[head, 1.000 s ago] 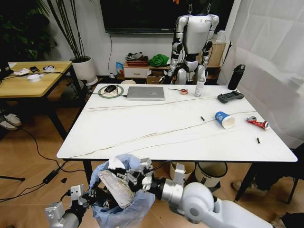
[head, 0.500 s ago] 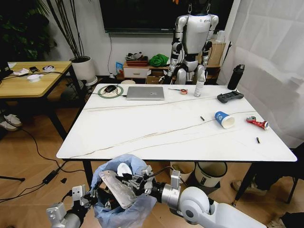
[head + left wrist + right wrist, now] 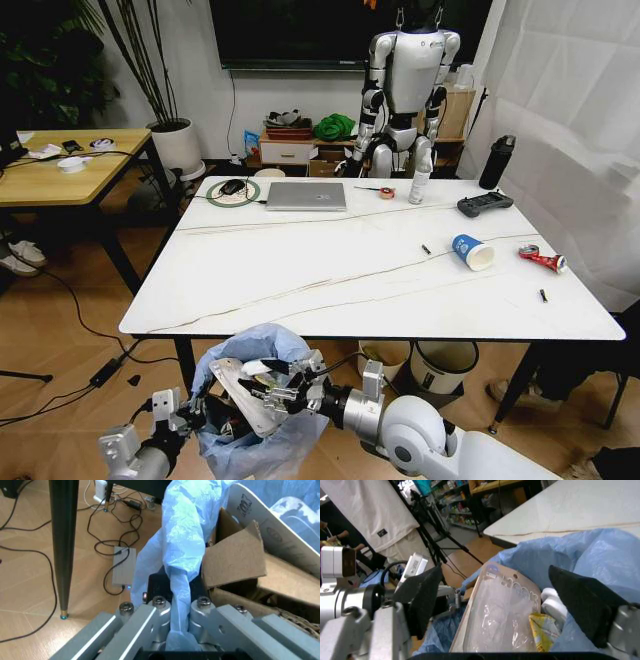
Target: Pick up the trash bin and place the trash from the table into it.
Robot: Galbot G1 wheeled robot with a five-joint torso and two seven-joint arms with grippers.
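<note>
The table (image 3: 330, 270) stretches out well ahead of and above both my grippers, its white veined top carrying what trash is left there: a blue paper cup (image 3: 471, 251) lying on its side and a crushed red can (image 3: 543, 260) farther toward my right edge. A silver laptop (image 3: 307, 195) and a black game controller (image 3: 485, 204) sit along the far side.

Below the near table edge I hold the trash bin (image 3: 255, 420). My left gripper (image 3: 176, 605) is pressed together on the light-blue bag (image 3: 182, 543) where it puffs over the rim, the plastic bunched between the fingers. Just past that grip, brown cardboard (image 3: 240, 560) stands up inside the bin.

My right gripper (image 3: 280, 383) hangs over the bin's mouth with its fingers spread wide and nothing between them. Directly beneath it, a clear plastic tray (image 3: 497, 624) leans on end inside the bag. Beside the tray, deeper in, lie smooth, round white pieces and a yellow wrapper (image 3: 543, 628).
</note>
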